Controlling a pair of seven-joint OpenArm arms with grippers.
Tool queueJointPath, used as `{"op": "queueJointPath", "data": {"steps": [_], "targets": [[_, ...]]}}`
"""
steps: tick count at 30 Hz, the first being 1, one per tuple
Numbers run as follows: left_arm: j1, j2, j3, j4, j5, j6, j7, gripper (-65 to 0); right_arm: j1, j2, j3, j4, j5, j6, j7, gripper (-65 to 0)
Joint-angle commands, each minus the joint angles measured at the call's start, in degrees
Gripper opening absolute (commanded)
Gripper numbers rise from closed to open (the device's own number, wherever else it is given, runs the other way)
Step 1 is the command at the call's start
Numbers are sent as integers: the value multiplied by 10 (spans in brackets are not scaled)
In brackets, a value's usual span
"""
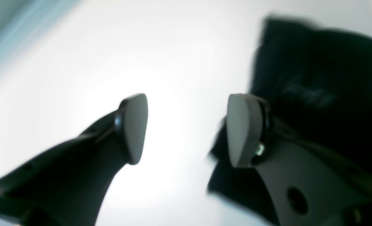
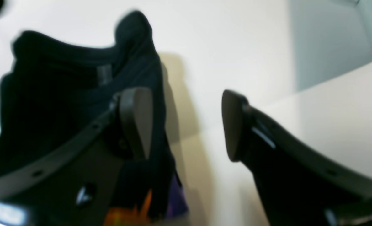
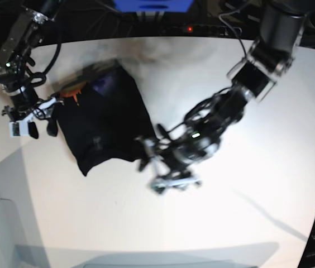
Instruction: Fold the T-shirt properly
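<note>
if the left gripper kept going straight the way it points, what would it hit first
Probably the bare white table: the open left gripper frames only tabletop. The T-shirt lies off to one side, though blur makes depth unclear.

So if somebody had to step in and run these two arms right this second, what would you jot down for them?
Left gripper: open, nothing between its fingers, beside the near edge of the T-shirt.
Right gripper: open and empty, at the shirt's other side, next to the corner where the orange and purple print shows.
T-shirt: lies on the white table as a compact black bundle, roughly rectangular, edges uneven.
Done: the shirt looks folded over on itself, and neither arm holds it.
Left: probably a check of the fold and some tidying; the wrist views are too blurred to judge how neat it is.
</note>
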Motion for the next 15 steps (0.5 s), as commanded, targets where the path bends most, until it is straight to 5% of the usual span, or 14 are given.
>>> {"op": "queueJointPath", "data": {"steps": [1,9,15], "targets": [[26,-5,-48,29,-1,0,-5,-265,10,8,2,-10,6,8,13,-292],[275,34,-400,153,-1,-1,14,-265,28,20,0,-84,6,8,15,-292],[338,110,-497,162,-1,-1,15,-266,-31,17,-23,-80,11,8,17,-294]]}}
